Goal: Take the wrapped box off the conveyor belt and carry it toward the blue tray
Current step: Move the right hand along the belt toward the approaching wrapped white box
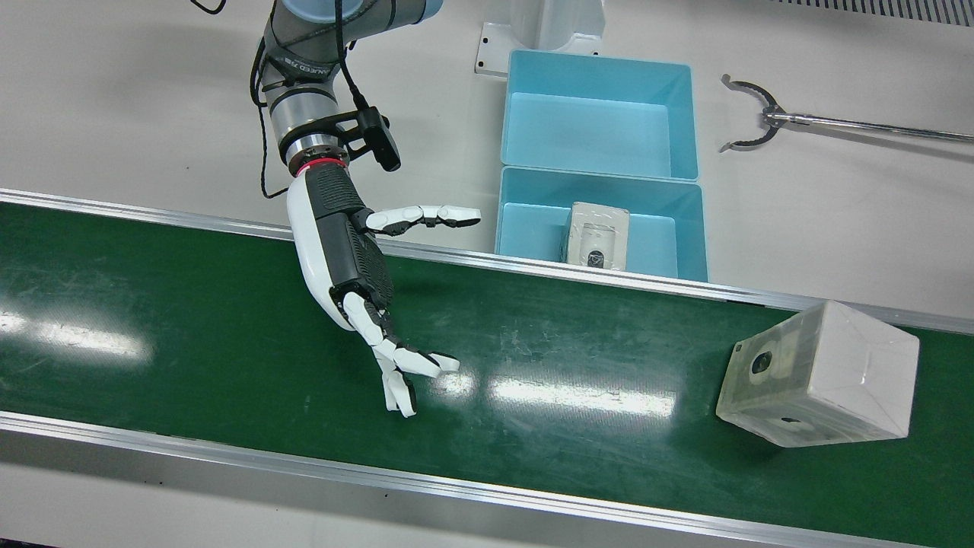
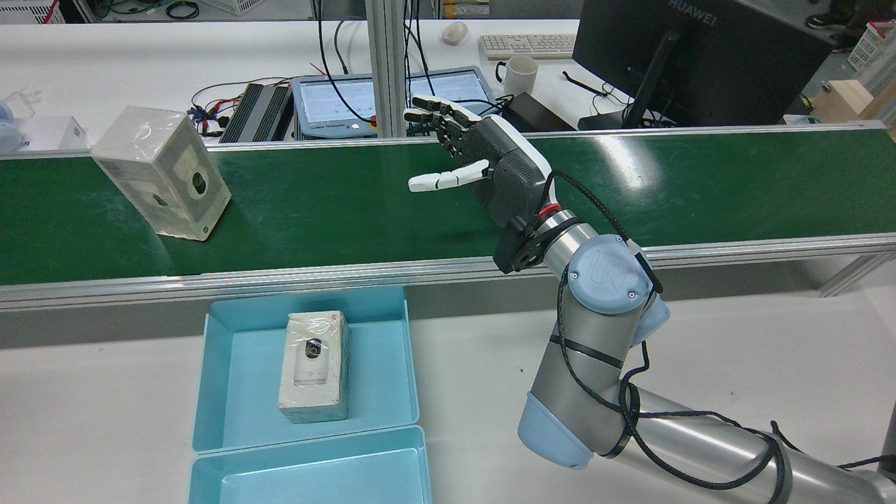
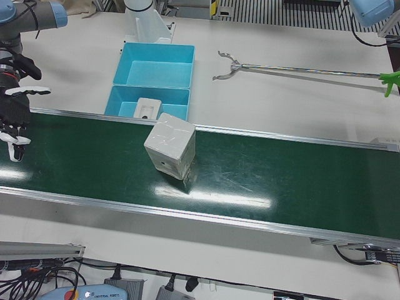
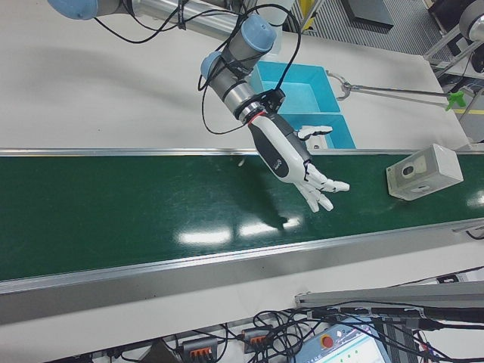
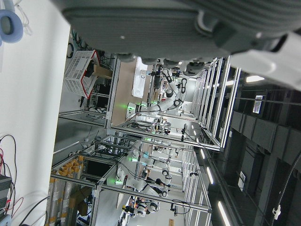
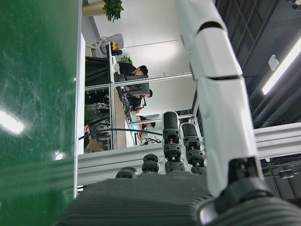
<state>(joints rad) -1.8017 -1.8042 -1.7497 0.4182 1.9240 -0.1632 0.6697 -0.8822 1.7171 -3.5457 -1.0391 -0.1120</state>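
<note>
**Right hand open over belt, wrapped box ungrasped**

Landmark: conveyor belt (image 1: 228, 335). The right hand (image 1: 358, 259) hovered above the belt's green surface, fingers (image 1: 396, 380) spread wide and thumb extended, holding nothing. The wrapped box (image 1: 822, 377) sat tilted on the belt, well apart from the hand, toward the robot's left end of the belt. The blue tray (image 2: 231, 371) lay just off the belt's robot-side rail, on the white table, with a second wrapped box (image 2: 315, 367) lying inside it. A long reach-grabber tool (image 1: 768, 118) rested on the table beyond the tray. Left hand: its own camera showed only the palm's edge; finger state could not be told.
</note>
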